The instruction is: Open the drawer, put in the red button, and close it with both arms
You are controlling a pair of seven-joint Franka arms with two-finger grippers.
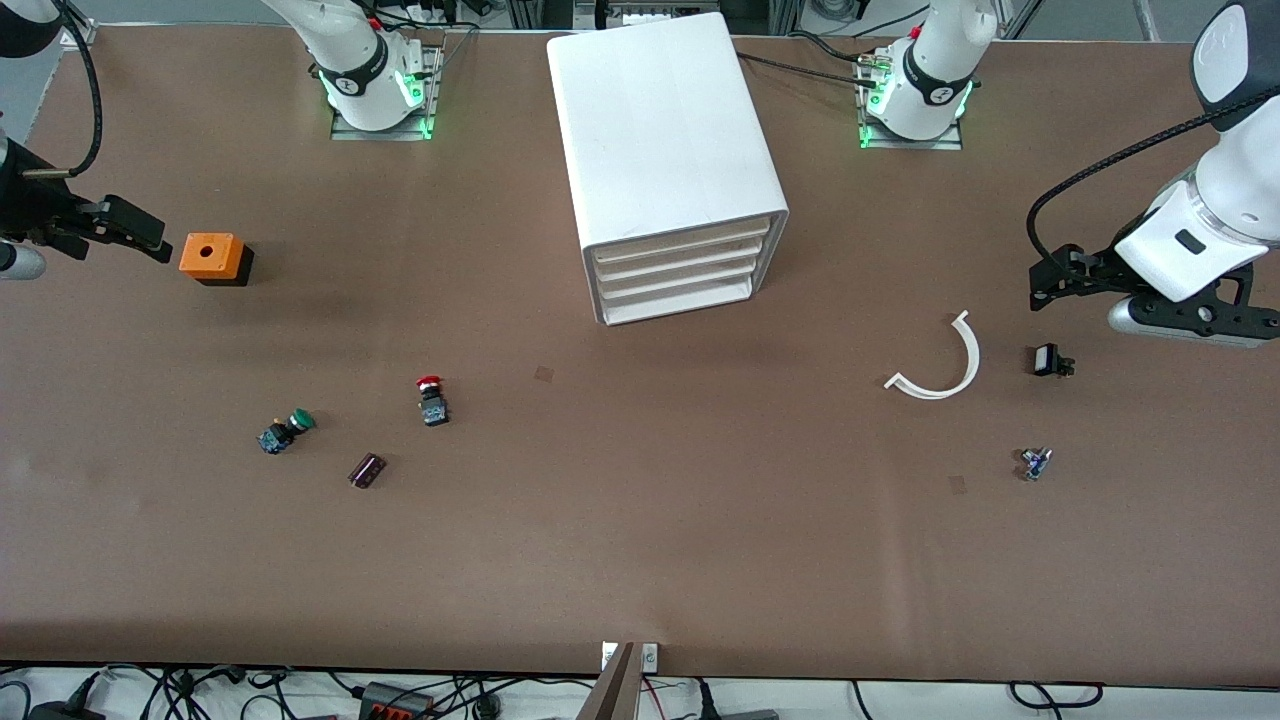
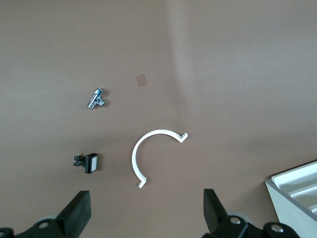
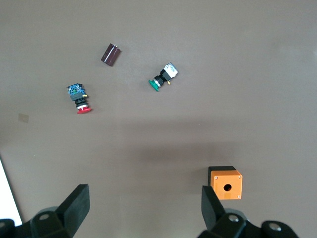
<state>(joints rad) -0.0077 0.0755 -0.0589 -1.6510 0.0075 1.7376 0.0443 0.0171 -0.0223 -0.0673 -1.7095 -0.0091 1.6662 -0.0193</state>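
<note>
Nothing of the task looks begun: all four drawers of the white cabinet [image 1: 668,160] sit flush, and both arms hang back at the table's ends with hands released and holding nothing.

Nearest the front camera lies a wide strip of bare brown table [image 1: 640,580], ample room for any sweep. Above that strip, toward the right arm's end, lie the dark purple cylinder [image 1: 366,470], the green button [image 1: 285,432] and the red button [image 1: 432,399], the last lying on its side, well apart from the others and with open table on every side. Toward the left arm's end sit a small metal fitting [image 1: 1035,463], a black-and-white switch [image 1: 1049,360] and a white curved strip [image 1: 938,365].

Farther up, the drawer [image 1: 675,299] fronts face the camera with bare table before them, so a pull outward meets nothing. An orange box [image 1: 212,257] sits just beside the right gripper [image 1: 125,232]; the left gripper [image 1: 1065,278] hovers above the switch.

Next, I judge, one arm must reach a drawer lip and draw it out.
</note>
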